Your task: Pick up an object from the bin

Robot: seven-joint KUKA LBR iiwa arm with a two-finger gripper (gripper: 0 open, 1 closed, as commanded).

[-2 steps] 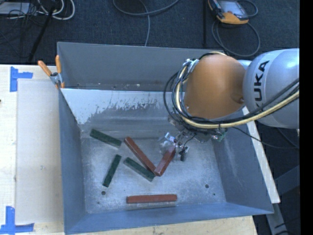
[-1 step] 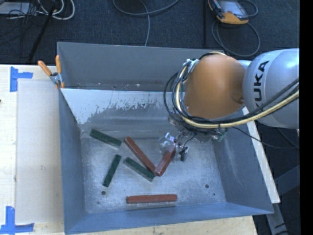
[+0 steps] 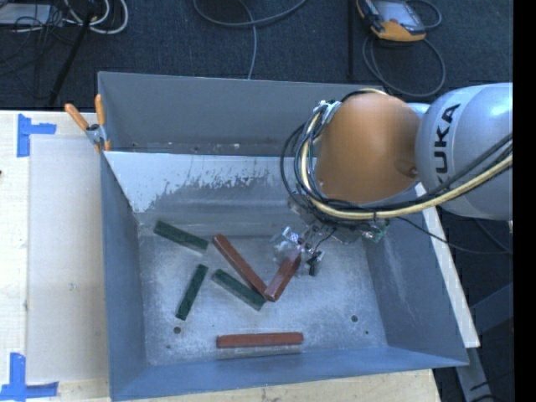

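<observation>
- In the right-middle of the bin (image 3: 126, 224), below the orange wrist cover (image 3: 368, 145), the jaws sit right at the upper end of a short brown stick (image 3: 282, 280).
- That stick's long axis slants from the jaws down and leftward. Its lower end meets a longer brown stick (image 3: 237, 262) and a green stick (image 3: 238, 290).
- How wide the jaws stand, and whether they clamp the stick, I cannot tell.
- Any lift probably depends on that upper end, since the crossing sticks crowd the lower one.
- A brown bar (image 3: 260, 339) lies well apart.
</observation>
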